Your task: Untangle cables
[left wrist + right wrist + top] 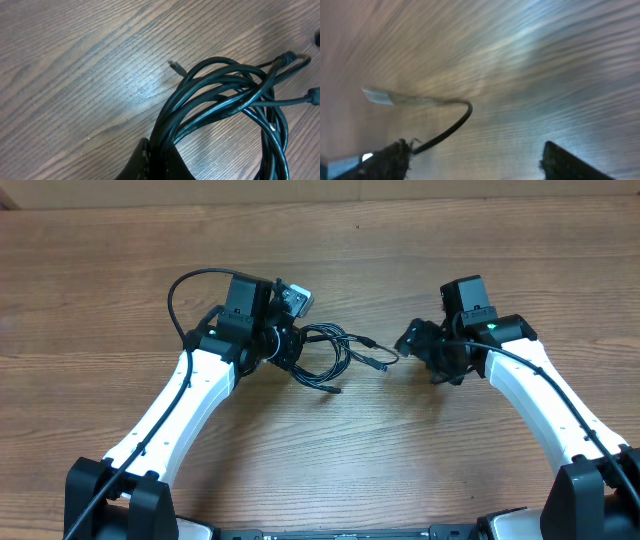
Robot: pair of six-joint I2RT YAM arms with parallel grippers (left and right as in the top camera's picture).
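We clamp the looped cables (225, 100) in our left gripper (156, 156), our right gripper (475, 152) stands open, and nearly all the untangling is left.

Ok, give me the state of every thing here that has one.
Cables, tangled together in loops, pinched at one side.
Left gripper, shut on the cables.
Right gripper, open, jaws wide apart; a cable end runs from beside one finger, ungripped.
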